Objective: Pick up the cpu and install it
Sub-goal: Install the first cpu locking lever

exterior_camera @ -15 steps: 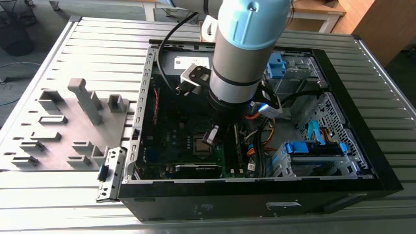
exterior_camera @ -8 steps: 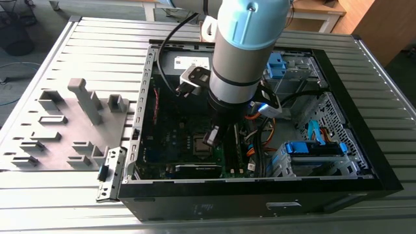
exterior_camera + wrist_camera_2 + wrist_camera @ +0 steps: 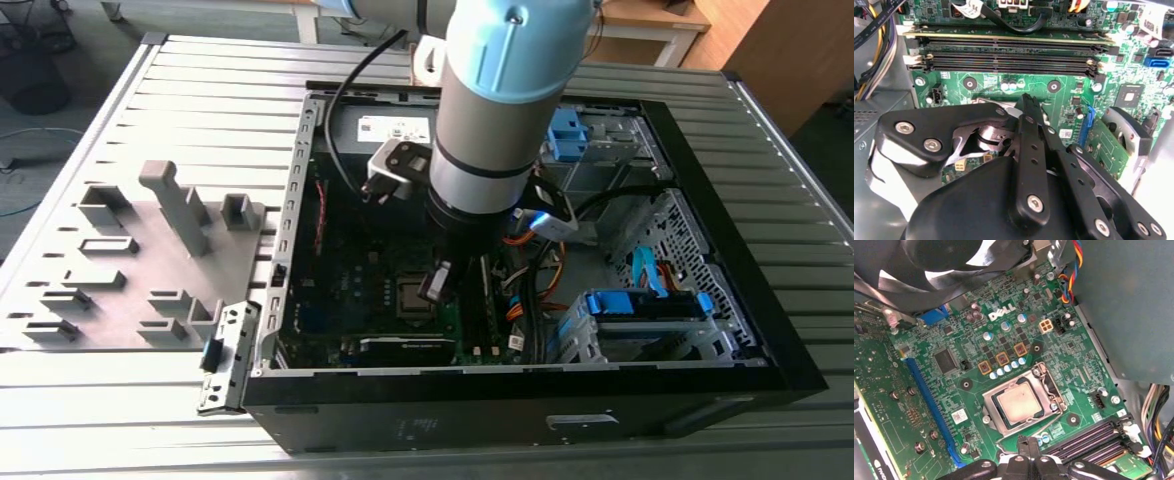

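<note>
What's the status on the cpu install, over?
Gripper shut and empty, low over the motherboard beside the socket. Cpu seated in the socket, metal top showing. Nothing on top of it.

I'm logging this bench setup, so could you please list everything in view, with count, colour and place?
computer case: one, black, open on the slatted table.
slatted table: one, grey metal, under the case.
fixture plate: one, grey, at the exterior view's left of the case.
motherboard: one, green, on the case floor.
cpu: one, silvery, lying in its socket on the motherboard.
memory slots: four, black, beside the socket.
drive clips: blue, at the exterior view's right inside the case.
arm: one, grey and light blue, reaching into the case.
pincer: one, black, just above the socket's edge.
</note>
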